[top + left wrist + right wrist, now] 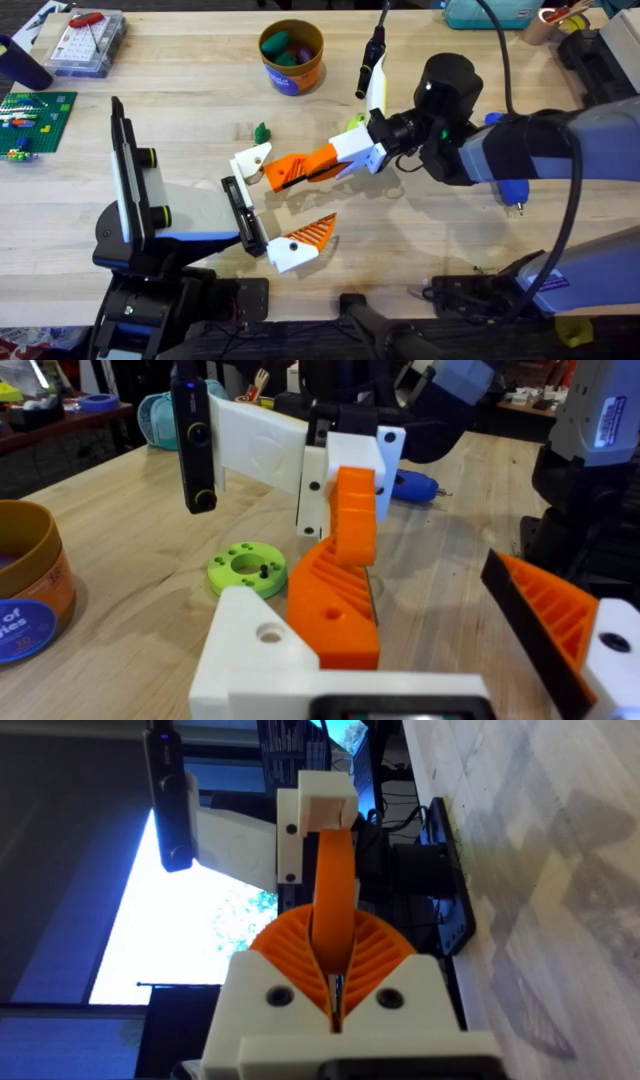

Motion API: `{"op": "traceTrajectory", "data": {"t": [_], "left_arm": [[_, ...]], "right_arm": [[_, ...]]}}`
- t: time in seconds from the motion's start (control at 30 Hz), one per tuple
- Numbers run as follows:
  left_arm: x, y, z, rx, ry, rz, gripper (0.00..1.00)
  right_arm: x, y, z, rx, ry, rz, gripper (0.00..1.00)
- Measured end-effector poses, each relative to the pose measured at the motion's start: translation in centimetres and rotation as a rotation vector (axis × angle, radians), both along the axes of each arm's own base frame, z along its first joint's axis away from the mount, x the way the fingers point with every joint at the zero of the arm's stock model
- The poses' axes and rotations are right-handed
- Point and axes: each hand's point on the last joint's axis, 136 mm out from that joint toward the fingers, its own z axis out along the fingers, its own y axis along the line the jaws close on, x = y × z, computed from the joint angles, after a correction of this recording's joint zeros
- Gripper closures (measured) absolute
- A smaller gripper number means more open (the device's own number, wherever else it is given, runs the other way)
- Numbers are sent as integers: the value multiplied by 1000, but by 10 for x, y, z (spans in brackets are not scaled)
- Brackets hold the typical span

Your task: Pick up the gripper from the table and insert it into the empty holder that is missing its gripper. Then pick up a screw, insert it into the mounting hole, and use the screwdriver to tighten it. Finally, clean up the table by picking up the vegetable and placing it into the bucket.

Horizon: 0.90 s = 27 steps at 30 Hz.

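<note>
At the near left of the desk (200,110), the left end effector (285,215) is seen spread, with nothing between its sides: one orange-and-white finger is fitted on the near side, while the white holder (240,205) at the far end stands bare. Just beyond that bare end, the finger piece (270,165) is held above the desk, its orange base nearest the holder, though whether the two touch cannot be told. A stiff, light, hard plastic part is to be expected, with smooth faces likely to slip. It is probably best taken by the ribbed orange wedge, so that the orange base and its hole are left free for mounting. A little farther off, the small green vegetable (262,131) lies on the desk, and the bucket (291,57) stands at the far edge, coloured lumps already inside. To the right, the right end effector (325,165) is pressed together on the wedge. A yellow-green disc (355,122) is largely hidden behind that arm, the blue screwdriver (510,190) is partly covered by it, and no loose screw can be made out.
</note>
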Motion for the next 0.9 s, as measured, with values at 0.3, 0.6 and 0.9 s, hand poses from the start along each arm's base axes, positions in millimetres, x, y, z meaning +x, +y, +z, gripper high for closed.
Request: {"op": "traceTrajectory", "data": {"t": [0.3, 0.6, 0.9], "left_arm": [[0, 0, 0, 0, 2, -2, 16], [0, 0, 0, 0, 2, -2, 14], [0, 0, 0, 0, 2, -2, 14]], "right_arm": [[-2, -1, 0, 1, 4, 14, 982], [-2, -1, 2, 7, -7, 15, 982], [-2, -1, 3, -2, 18, 14, 982]]}}
